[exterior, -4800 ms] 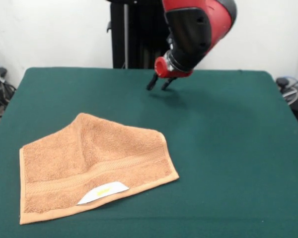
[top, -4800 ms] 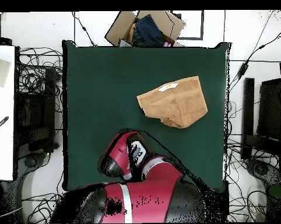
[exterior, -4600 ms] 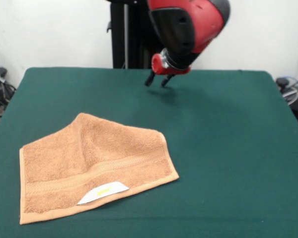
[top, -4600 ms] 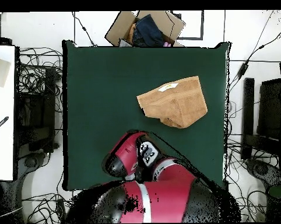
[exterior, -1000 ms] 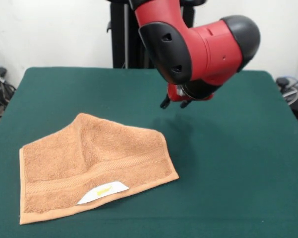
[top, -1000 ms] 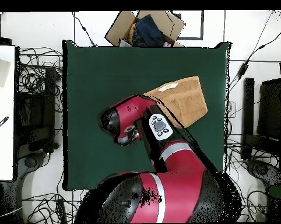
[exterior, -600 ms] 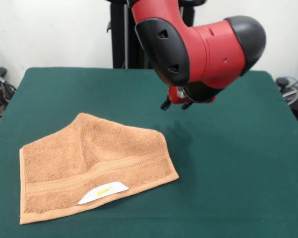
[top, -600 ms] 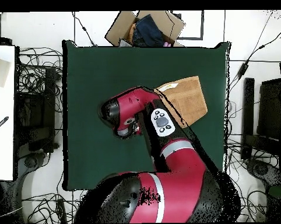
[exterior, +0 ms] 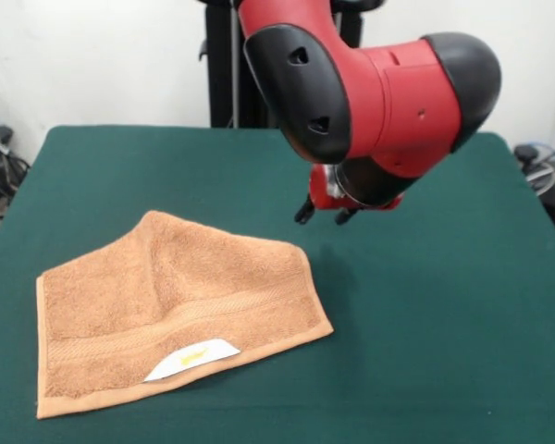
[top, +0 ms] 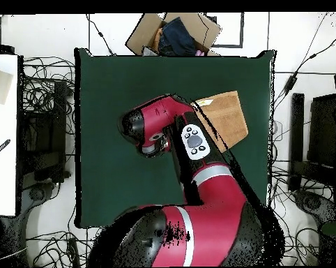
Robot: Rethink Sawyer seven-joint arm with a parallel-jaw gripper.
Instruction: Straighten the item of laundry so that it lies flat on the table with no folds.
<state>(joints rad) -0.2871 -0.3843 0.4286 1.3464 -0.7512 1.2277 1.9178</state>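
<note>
The orange-tan towel (exterior: pixel 171 296) lies on the left near part of the green table (exterior: pixel 444 305). It is folded over on itself into a rough wedge, with a ridge running down its middle. Its woven band and white label with a yellow mark (exterior: pixel 194 358) are near the front edge. My gripper (exterior: pixel 324 215) hangs above the table just right of the towel's far right corner, not touching it, open and empty. In the overhead view the arm covers the gripper and part of the towel (top: pixel 228 115).
A cardboard box with dark cloth in it (top: pixel 174 33) sits just beyond the table's (top: pixel 115 91) top edge in the overhead view. Cables lie on the floor all round the table. The black pedestal (exterior: pixel 250 65) stands behind the table.
The arm has come from the table's far side out over its middle, and the gripper has moved towards the towel's right corner. The towel has not moved.
</note>
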